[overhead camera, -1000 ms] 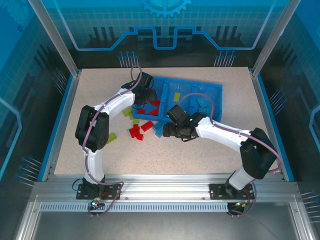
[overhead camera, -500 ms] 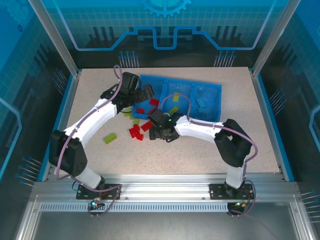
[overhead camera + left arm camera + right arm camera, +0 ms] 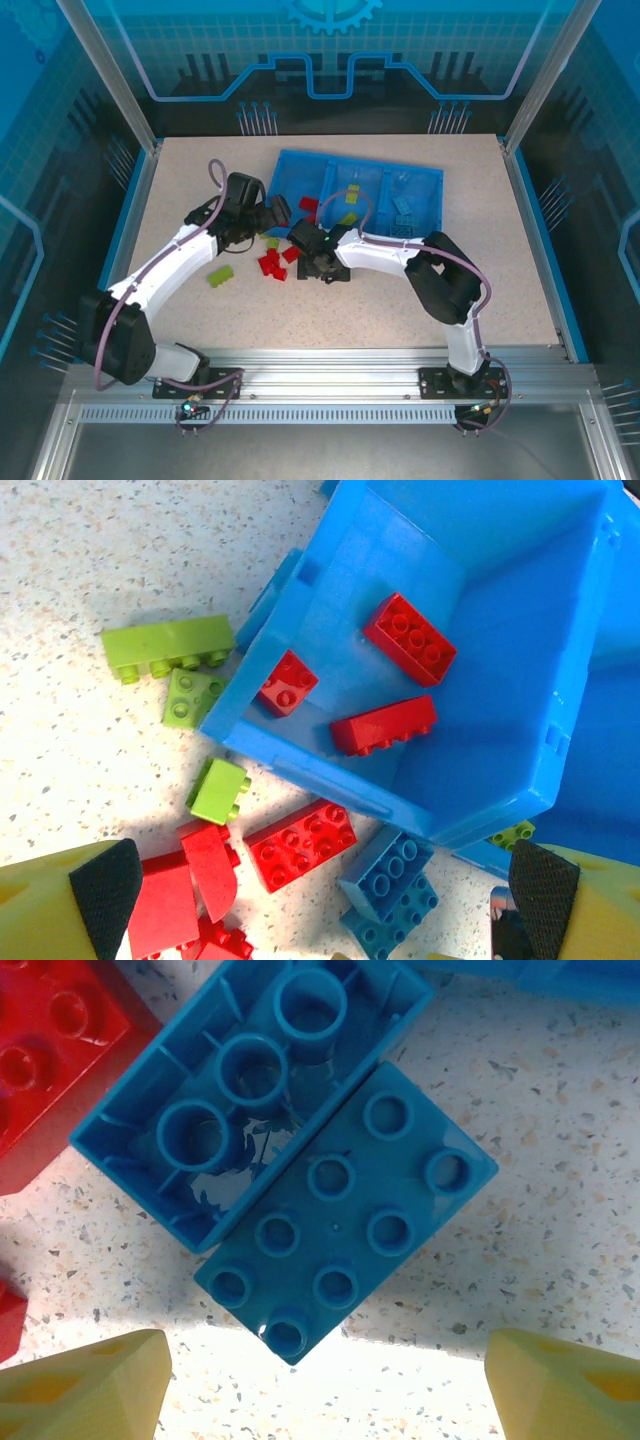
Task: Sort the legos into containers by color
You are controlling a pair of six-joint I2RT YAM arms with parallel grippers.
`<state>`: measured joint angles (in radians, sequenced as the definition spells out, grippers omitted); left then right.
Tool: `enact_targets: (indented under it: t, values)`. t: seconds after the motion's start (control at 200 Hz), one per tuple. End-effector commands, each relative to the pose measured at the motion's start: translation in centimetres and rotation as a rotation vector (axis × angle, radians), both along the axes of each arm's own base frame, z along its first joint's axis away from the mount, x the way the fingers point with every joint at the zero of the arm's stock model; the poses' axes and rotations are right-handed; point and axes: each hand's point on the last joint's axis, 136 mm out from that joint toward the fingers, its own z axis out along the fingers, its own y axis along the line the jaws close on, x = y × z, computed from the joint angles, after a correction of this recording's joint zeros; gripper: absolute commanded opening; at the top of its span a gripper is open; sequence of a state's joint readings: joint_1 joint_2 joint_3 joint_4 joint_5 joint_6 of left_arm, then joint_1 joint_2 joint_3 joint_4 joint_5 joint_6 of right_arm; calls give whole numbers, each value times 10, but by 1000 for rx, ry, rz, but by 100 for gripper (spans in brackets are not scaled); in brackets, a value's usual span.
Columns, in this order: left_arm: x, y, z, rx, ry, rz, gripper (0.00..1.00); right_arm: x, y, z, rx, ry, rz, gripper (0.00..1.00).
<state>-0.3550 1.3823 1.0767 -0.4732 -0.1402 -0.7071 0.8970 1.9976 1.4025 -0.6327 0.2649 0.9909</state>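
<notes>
1. Top external view: The blue tray [image 3: 300, 172] lies at the far centre of the table [image 3: 500, 290], slightly skewed. The left gripper [image 3: 278, 212] hangs at the tray's near-left corner. The right gripper [image 3: 310, 265] points down at the table in front of the tray, beside the loose red bricks [image 3: 270, 265]. A single yellow-green brick [image 3: 220, 275] lies apart to the left.
2. Left wrist view: The left gripper's jaws are spread wide and released, with nothing between them. The left compartment [image 3: 480, 590] holds three sorted red bricks [image 3: 410, 637]. Three yellow-green bricks [image 3: 168, 645] lie on the table outside its wall.
3. Right wrist view: The right gripper's jaws stand apart, released and empty. Below them a studs-up blue brick [image 3: 345, 1230] touches an inverted blue brick [image 3: 250, 1090] on the table.
</notes>
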Motion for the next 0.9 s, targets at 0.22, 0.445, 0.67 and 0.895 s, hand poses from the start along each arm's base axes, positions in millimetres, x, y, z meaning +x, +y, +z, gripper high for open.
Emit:
enact_targets:
  t: [0.22,0.445,0.67,0.895]
  values:
    - [-10,13,-5,-13,-3,50,99,10,1,-9,-60,-12,-69,84]
    - [-12,15,-8,-13,1,54,99,14,-5,-20,-98,-15,-71,77]
    - [-15,15,-10,-19,1,60,99,7,-24,-23,-135,-13,-68,53]
    - [-15,16,-13,-20,4,61,99,-10,-33,-19,-176,0,19,32]
